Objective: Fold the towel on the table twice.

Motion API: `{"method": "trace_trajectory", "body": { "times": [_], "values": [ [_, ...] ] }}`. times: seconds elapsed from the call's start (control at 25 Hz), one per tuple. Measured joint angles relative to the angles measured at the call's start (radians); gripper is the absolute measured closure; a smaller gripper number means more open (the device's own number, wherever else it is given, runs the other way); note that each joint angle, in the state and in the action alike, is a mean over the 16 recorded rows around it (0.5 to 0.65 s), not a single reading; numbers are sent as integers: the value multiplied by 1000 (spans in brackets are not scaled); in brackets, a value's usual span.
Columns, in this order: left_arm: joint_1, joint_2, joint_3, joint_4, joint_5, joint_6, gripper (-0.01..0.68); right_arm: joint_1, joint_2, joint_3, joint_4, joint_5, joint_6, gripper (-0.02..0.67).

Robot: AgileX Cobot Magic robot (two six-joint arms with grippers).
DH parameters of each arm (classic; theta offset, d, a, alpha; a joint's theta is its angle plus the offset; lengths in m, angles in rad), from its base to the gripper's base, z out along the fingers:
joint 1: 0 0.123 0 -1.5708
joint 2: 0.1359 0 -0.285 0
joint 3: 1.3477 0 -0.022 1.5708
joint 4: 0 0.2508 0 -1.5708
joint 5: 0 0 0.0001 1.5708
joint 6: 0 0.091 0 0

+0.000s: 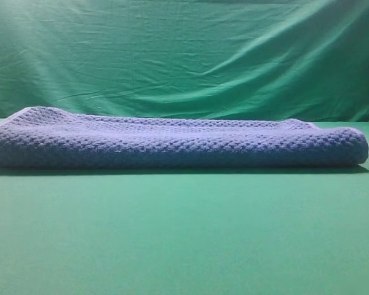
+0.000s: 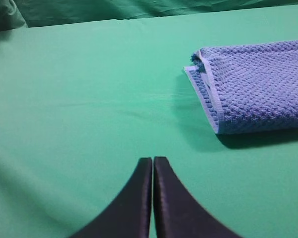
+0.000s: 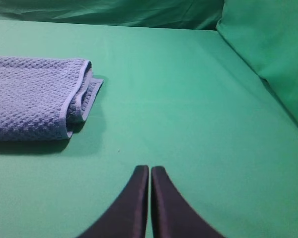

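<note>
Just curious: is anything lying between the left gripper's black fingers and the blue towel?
Nothing: in the left wrist view only bare green table lies between the shut left gripper and the towel.

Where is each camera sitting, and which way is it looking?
Exterior high: sits low in front of the table, facing the folded towel and the backdrop; no robot part shows.
Left wrist: rides on the left arm, looking over the shut left gripper at the towel's left end.
Right wrist: rides on the right arm, looking over the shut right gripper at the towel's right end.
All three views share the towel and the table.
</note>
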Motion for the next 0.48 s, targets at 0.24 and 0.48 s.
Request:
{"method": "trace_trajectory", "body": {
  "times": [0.24, 0.48],
  "values": [
    [0, 0, 0, 0, 0, 0, 673, 0, 0, 0, 0, 0, 0, 649],
    [0, 0, 0, 0, 0, 0, 673, 0, 0, 0, 0, 0, 0, 649]
  ]
}}
